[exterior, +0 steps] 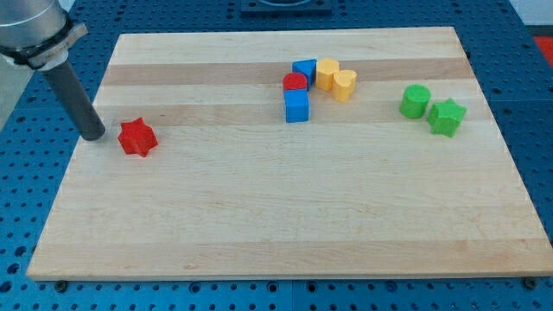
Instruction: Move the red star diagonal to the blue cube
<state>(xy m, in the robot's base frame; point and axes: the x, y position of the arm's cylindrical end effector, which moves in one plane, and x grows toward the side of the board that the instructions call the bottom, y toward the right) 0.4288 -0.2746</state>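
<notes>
step: lining up push | my tip point(93, 135) at 9 o'clock of red star point(136, 137), just beside | no fingers, bare rod | nxt: shove twd 3 o'clock to blue cube point(296, 106)

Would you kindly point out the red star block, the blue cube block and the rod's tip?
Red star block point(136, 137), camera view, centre of its top face.
Blue cube block point(296, 106), camera view, middle of the cube.
My tip point(93, 136), camera view, rod's very end.

The grey arm housing point(34, 30) is running off the frame at 10 o'clock; the red cylinder block point(295, 82) is sitting partly hidden behind the blue cube block point(296, 107).
</notes>
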